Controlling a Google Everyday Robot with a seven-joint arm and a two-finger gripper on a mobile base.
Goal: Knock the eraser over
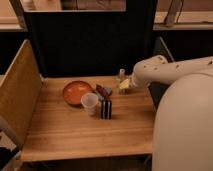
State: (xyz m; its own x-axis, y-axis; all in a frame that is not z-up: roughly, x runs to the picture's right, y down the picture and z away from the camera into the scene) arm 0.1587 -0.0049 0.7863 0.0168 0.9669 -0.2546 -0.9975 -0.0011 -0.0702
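The eraser [106,109] is a small dark block with light vertical stripes. It stands upright on the wooden table [75,130], just right of a translucent cup [90,103]. My gripper [123,86] is at the end of the white arm [165,70], which reaches in from the right. The gripper sits behind and to the right of the eraser, near a small clear bottle [120,75], and is apart from the eraser.
An orange plate [76,92] lies at the back left of the cup. A red-and-dark object [104,91] lies behind the eraser. Wooden side panels [17,87] stand on the left and a dark one on the right [162,50]. A dark panel closes the back.
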